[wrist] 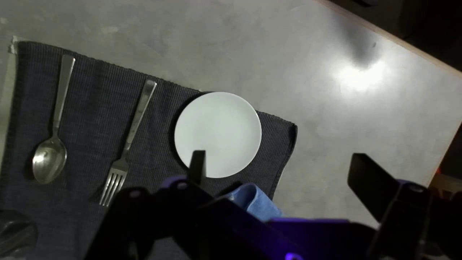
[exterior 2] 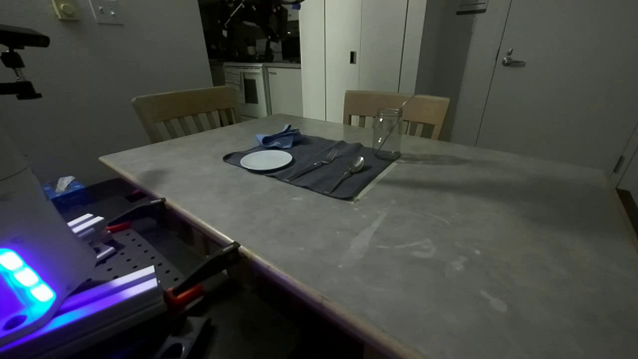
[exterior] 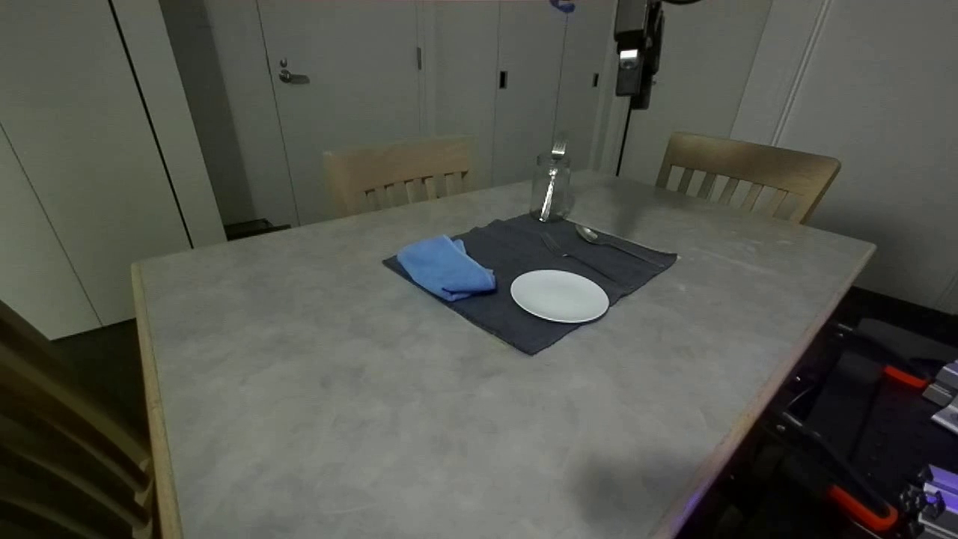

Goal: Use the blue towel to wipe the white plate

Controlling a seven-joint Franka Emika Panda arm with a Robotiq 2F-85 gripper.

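At the left of the placemat [exterior: 509, 247], as seen in an exterior view, the blue towel [exterior: 446, 268] lies loosely folded just beside the white plate [exterior: 560, 296], a strip of placemat between them. This placement probably serves a short transfer, and the raised folds likely suit a pinch grasp. The gripper [wrist: 278, 160] hangs well above the table [exterior: 359, 389], fingers apart, holding nothing; the spread presumably prepares the towel pick-up. Wiping is judged not yet begun. The table fork [wrist: 130, 139] lies between the plate and the spoon [wrist: 58, 119], probably as part of a dining setting.

Container: the clear jar [exterior: 540, 191] stands upright at the far corner of the placemat in an exterior view. It holds a second fork [exterior: 551, 180], leaning, tines up above the rim, likely for easy removal. Soil on the plate cannot be judged. Caution: sideways wiping may slide the plate or ruck the placemat.
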